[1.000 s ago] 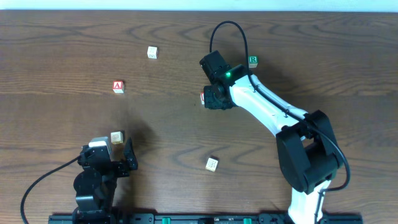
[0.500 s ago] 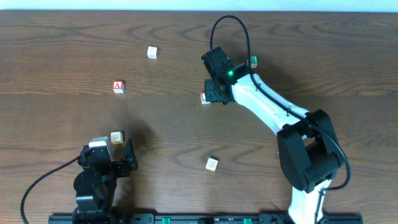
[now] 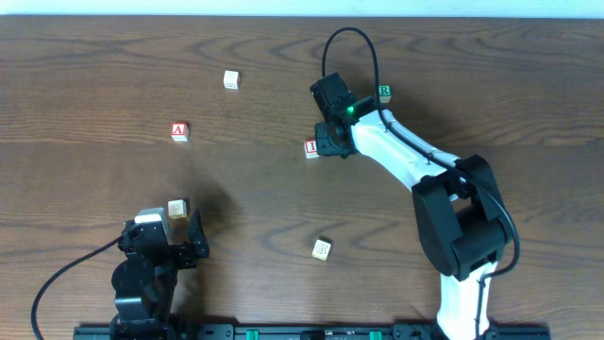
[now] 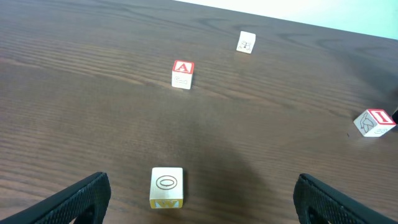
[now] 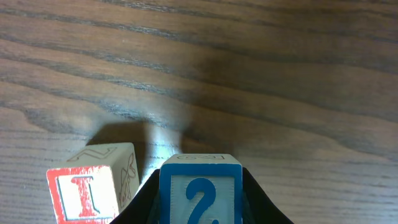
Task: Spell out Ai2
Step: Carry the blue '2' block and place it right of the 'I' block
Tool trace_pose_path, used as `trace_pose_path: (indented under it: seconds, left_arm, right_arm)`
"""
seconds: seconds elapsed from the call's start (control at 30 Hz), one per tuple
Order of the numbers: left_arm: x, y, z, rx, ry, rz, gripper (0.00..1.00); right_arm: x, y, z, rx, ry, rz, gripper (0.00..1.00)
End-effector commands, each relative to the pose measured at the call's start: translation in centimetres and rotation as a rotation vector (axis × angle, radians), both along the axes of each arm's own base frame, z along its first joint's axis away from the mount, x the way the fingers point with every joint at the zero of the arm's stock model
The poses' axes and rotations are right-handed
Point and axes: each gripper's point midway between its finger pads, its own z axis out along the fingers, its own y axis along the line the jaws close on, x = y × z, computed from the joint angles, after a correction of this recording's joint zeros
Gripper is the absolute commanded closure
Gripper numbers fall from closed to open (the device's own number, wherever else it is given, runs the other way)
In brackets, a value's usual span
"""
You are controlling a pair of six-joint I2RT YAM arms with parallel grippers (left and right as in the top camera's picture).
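Right gripper: clamping the blue 2 block between its fingers and holding it just beside the red I block, near the middle of the worktop. Whether the two blocks are touching cannot be told. Red A block: sitting well apart, to the left. Left gripper: resting with fingers spread wide, gripping nothing, with the O block lying just ahead.

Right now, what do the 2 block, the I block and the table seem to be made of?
2 block: probably light bare-looking wood, matte, with blue printed face. I block: same pale wood, red print, line drawing on its side. The table: dark brown wood or wood-look laminate, visible grain, slight sheen.
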Motion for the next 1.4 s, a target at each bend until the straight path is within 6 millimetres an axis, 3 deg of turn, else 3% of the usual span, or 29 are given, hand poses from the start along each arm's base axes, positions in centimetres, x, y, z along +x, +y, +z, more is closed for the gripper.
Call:
trace_pose_path:
  seconds: [0.0, 0.47, 0.97, 1.13, 1.37]
  left_arm:
    - [0.0, 0.0, -0.8, 0.019, 0.014, -0.007, 0.05]
    - [0.0, 0.0, -0.8, 0.019, 0.014, -0.007, 0.05]
    - [0.0, 0.0, -0.8, 0.019, 0.014, -0.007, 0.05]
    - [0.0, 0.0, -0.8, 0.019, 0.014, -0.007, 0.04]
    - [0.0, 0.0, -0.8, 0.019, 0.014, -0.007, 0.05]
  right_arm:
    - [0.1, -0.1, -0.9, -0.002, 0.012, 0.008, 0.99]
    - [-1.0, 1.8, -1.1, 0.054, 0.050, 0.045, 0.99]
    - [-1.4, 0.7, -1.4, -0.003, 0.058, 0.018, 0.98]
    - [-1.4, 0.7, -1.5, -0.003, 0.058, 0.017, 0.78]
    - [-1.4, 0.7, -1.9, -0.006, 0.064, 0.018, 0.67]
